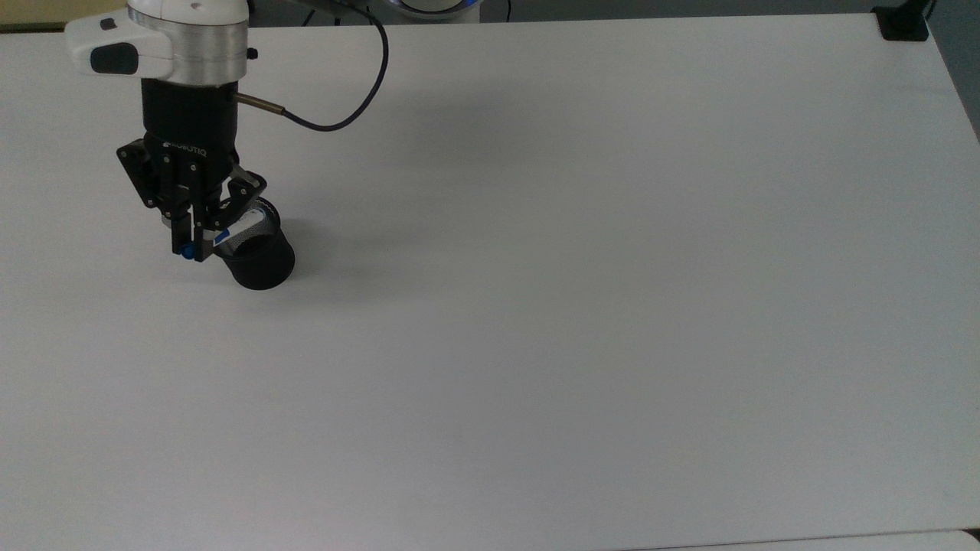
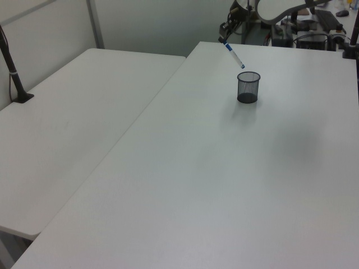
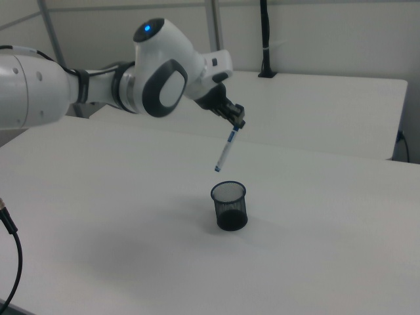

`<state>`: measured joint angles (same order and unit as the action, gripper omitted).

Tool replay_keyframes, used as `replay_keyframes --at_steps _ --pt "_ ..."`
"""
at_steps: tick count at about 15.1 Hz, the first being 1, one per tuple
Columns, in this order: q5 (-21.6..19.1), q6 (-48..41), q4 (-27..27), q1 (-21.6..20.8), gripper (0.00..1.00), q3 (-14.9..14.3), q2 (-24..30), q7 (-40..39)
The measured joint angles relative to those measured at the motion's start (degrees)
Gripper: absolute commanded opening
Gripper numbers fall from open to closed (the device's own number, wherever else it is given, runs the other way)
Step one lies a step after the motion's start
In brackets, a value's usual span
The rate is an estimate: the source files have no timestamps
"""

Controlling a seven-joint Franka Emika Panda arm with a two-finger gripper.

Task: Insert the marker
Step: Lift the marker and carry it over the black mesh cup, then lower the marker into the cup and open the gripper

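Worktop [image 1: 612, 306]: one, smooth matte white, flat and rectangular. Arm [image 3: 98, 85]: one, glossy white shells with rounded joints. Cup [image 3: 229, 206]: one, black wire mesh, cylindrical, upright on the worktop. Hand [image 1: 191, 243]: one, black, two fingers closed on the upper end of the marker [image 3: 225, 150]. Marker: one, slim white barrel with blue end tip, held tilted in the air above the cup, lower tip just over the rim and clear of it in the right view.
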<state>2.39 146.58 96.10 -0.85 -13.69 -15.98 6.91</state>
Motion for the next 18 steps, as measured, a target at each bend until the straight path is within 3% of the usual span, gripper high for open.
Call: replay_keyframes --at_steps 4,10,11,14,15,18 --pt "0.01 1.86 3.06 0.10 0.09 -2.03 -0.49 -0.37" --pt "0.19 2.08 6.23 -0.13 0.11 -2.19 -1.56 -1.35" --pt "0.33 2.09 6.41 -0.16 0.20 -2.19 -1.67 -1.42" --pt "0.39 2.09 6.55 -0.17 0.67 -2.18 -1.80 -1.65" --pt "0.39 2.09 6.55 -0.17 0.78 -2.18 -1.80 -1.68" --pt "0.39 2.09 6.55 -0.17 0.84 -2.18 -1.80 -1.68"
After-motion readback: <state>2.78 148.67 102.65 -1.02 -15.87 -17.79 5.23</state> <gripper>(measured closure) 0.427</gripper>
